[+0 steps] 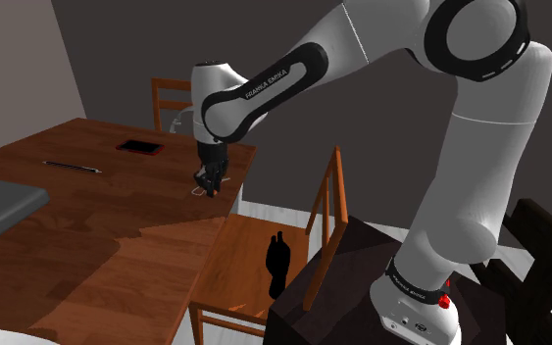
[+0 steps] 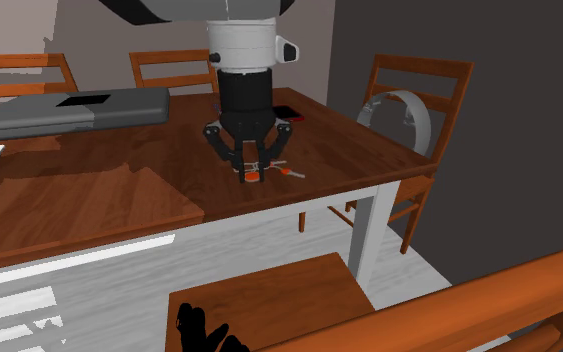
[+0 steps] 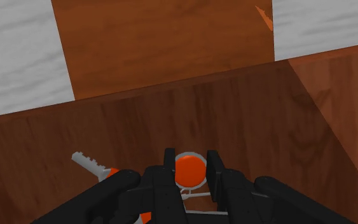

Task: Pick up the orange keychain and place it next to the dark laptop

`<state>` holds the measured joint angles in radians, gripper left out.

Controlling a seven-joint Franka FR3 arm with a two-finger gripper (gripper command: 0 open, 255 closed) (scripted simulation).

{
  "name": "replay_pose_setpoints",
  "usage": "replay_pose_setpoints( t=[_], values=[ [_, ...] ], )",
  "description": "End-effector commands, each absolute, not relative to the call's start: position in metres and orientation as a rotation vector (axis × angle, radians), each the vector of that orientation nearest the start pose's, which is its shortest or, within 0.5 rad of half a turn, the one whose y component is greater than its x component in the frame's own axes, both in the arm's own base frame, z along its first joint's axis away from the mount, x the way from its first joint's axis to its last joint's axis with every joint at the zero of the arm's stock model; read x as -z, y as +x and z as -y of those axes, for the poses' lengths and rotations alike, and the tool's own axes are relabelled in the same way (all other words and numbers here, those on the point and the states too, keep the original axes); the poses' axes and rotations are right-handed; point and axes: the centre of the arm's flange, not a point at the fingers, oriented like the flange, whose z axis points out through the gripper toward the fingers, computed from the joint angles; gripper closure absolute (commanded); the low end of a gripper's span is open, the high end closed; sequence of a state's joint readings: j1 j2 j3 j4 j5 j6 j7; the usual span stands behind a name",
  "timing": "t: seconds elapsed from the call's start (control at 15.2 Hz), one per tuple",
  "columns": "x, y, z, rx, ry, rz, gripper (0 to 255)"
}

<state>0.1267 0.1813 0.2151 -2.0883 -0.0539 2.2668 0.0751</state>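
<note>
- The orange keychain (image 3: pixel 190 170) lies flat on the bench (image 2: pixel 89 200), close to the edge that faces the chair (image 1: pixel 264 245).
- Its round orange tag sits in a pale ring, and a grey key (image 3: pixel 88 162) lies beside it.
- The black pincer (image 3: pixel 191 164) stands upright over the tag with its fingers (image 3: pixel 169 167) clamped against both sides of the tag.
- The dark laptop (image 2: pixel 69 110) lies closed, well apart at the bench's far side.
- A red-and-black slab (image 1: pixel 139 147) and a thin pen (image 1: pixel 71 167) lie between them.
</note>
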Motion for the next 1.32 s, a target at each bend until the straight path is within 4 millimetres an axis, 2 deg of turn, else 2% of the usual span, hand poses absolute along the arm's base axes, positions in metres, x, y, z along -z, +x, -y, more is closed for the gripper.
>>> replay_pose_setpoints(
  t=[0.0, 1.25],
  values=[
    [-0.338, 0.543, -0.185, -0.013, -3.113, 0.458, 255],
    [-0.438, 0.543, -0.185, -0.013, -3.113, 0.458, 255]
  ],
)
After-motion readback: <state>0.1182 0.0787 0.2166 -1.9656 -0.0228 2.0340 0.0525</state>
